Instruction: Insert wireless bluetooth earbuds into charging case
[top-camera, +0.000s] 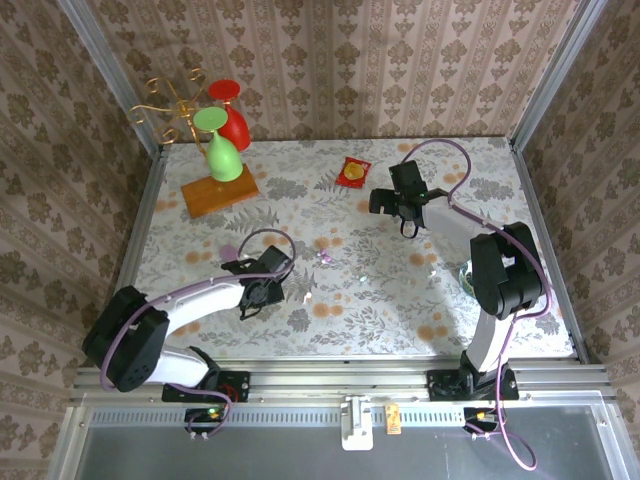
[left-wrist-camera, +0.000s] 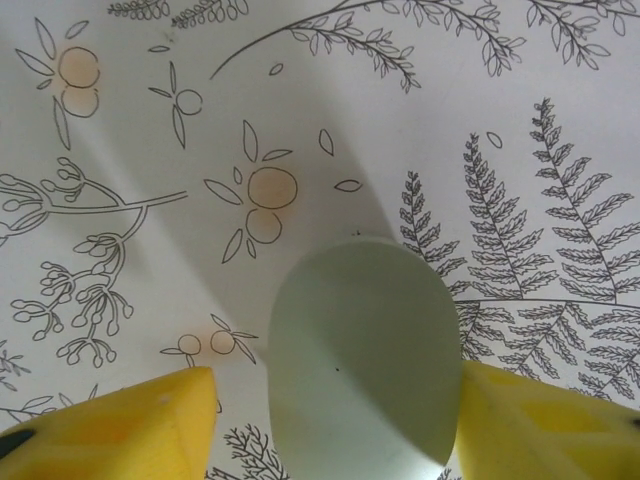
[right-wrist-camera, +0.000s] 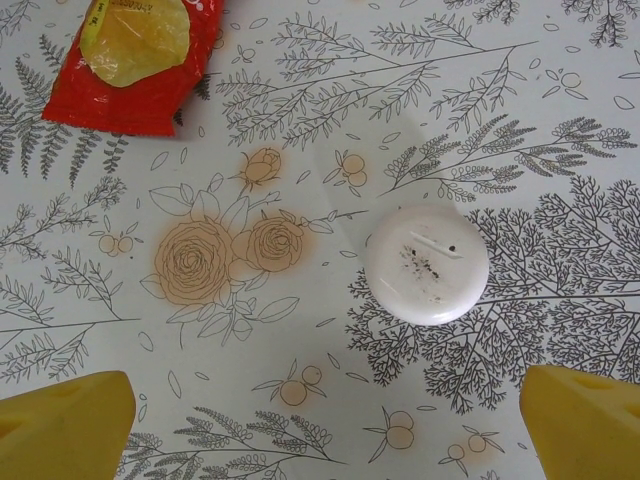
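Earbuds are seated nowhere yet, by my reading. On the fern-printed tabletop (top-camera: 380, 310), your left jaws straddle a pale green egg-shaped plastic case (left-wrist-camera: 360, 360), one pad (left-wrist-camera: 540, 420) touching, not yet clamped. Your right jaws stand spread wide, a white round plastic case (right-wrist-camera: 427, 265) at 1 o'clock ahead. One tiny lilac earbud (top-camera: 325, 258) lies loose mid-tabletop, at 2 o'clock from the left jaws. Opening and loading remain.
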